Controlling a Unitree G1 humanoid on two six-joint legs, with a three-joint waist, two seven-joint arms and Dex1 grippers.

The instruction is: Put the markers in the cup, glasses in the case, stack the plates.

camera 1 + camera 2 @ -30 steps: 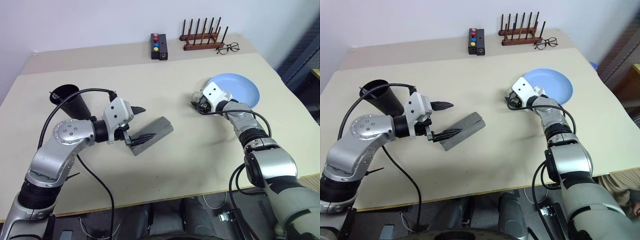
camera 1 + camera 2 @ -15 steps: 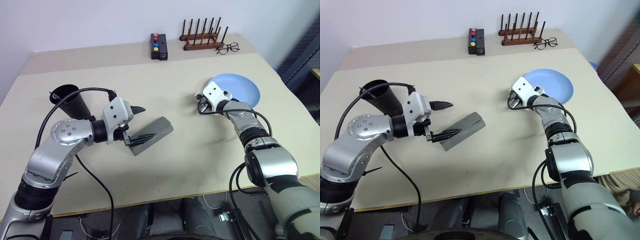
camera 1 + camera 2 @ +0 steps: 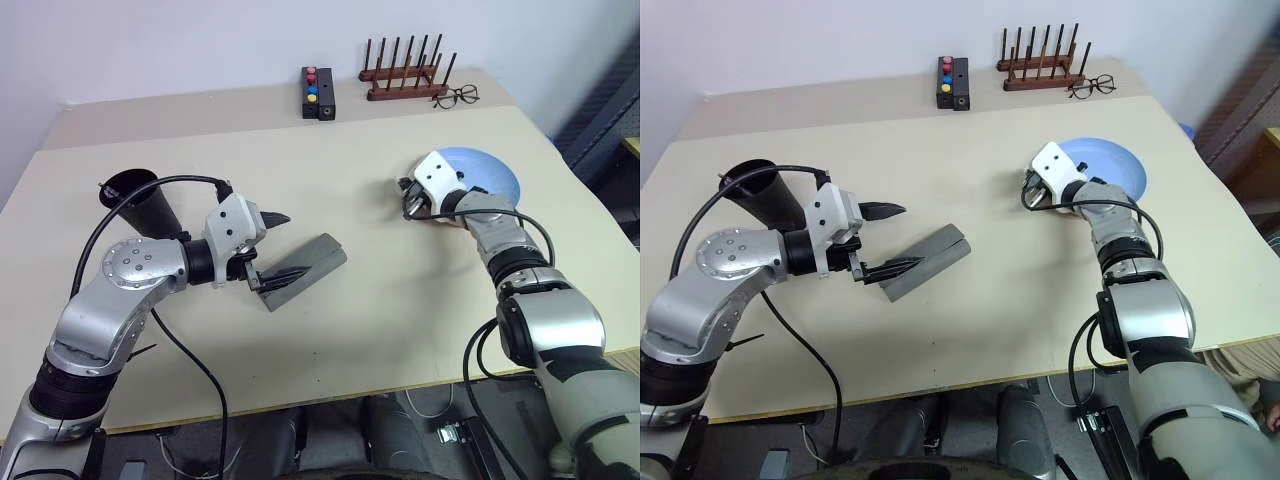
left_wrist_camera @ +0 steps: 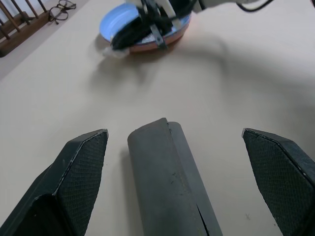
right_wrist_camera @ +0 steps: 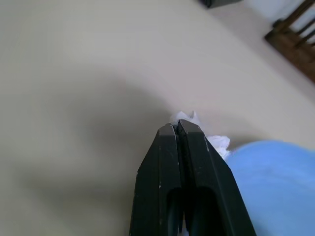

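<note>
The grey case point(image 3: 305, 268) lies closed on the table, and my left gripper point(image 3: 272, 247) hangs open over its near end, one finger on each side. Behind that arm stands the black cup point(image 3: 145, 205). At the right, the blue plate point(image 3: 490, 175) rests on the pink plate point(image 4: 165, 45). My right gripper point(image 3: 408, 205) is shut and raised at the stack's left rim. A white crumpled scrap point(image 5: 219, 142) shows just past its fingertips; I cannot tell whether it is pinched. The markers are out of view.
Along the back edge stand a black box with coloured buttons point(image 3: 319, 92) and a wooden peg rack point(image 3: 405, 75), with wire-framed spectacles point(image 3: 456, 97) beside the rack. Bare tabletop lies between the case and the plates.
My right gripper has shut, risen a little off the table and shifted toward the plates. The left arm and the case have not moved.
</note>
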